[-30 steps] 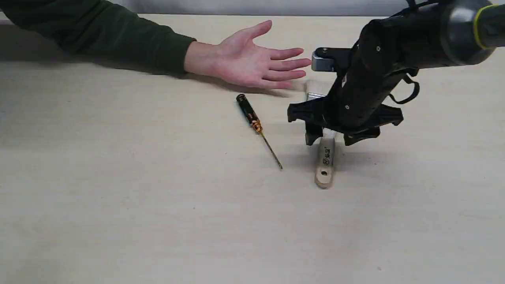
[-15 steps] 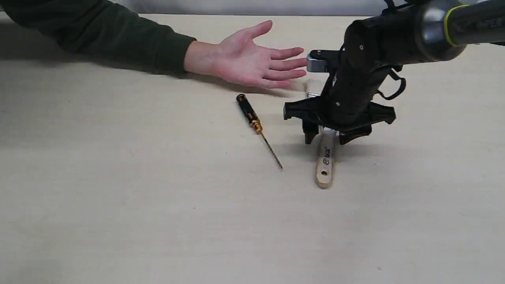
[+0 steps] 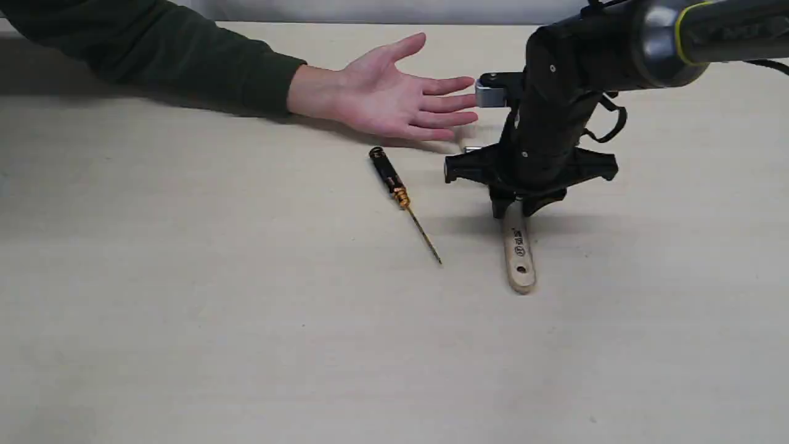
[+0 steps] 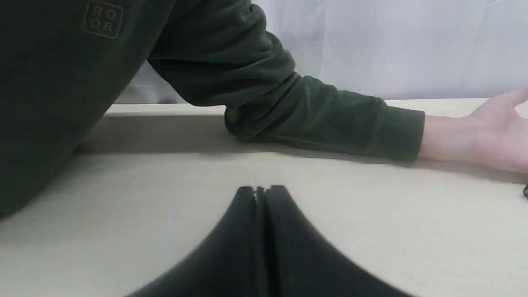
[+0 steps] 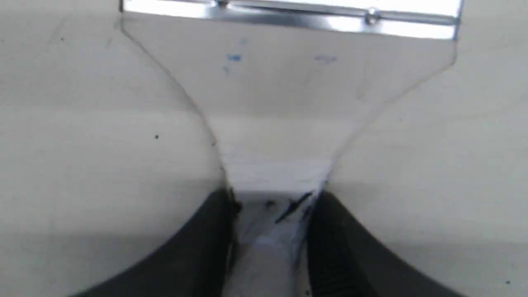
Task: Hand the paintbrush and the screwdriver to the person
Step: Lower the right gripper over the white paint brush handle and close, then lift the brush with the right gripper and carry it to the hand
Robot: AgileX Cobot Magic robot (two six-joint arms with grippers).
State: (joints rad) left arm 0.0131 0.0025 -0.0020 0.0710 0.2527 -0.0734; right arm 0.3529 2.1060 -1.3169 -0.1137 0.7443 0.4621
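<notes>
Pale tabletop (image 3: 185,339) is carrying both tools. On lifting, the paintbrush (image 3: 519,253) is risking a swivel or slip, since the grip is sitting on its narrow neck and its head is lying just beside the person's hand (image 3: 388,92). The right gripper (image 3: 516,208) is squeezing that wooden neck between nearly closed fingers (image 5: 189,255). The screwdriver (image 3: 400,197) is lying near the hand, untouched. The left gripper (image 4: 260,194), apart from the hand, is pressing its fingers together on nothing.

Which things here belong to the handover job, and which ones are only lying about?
Part of the job: paintbrush, screwdriver, person's open hand, right gripper shut on the paintbrush handle.
Only there: table, white backdrop, left gripper, shut, empty.
</notes>
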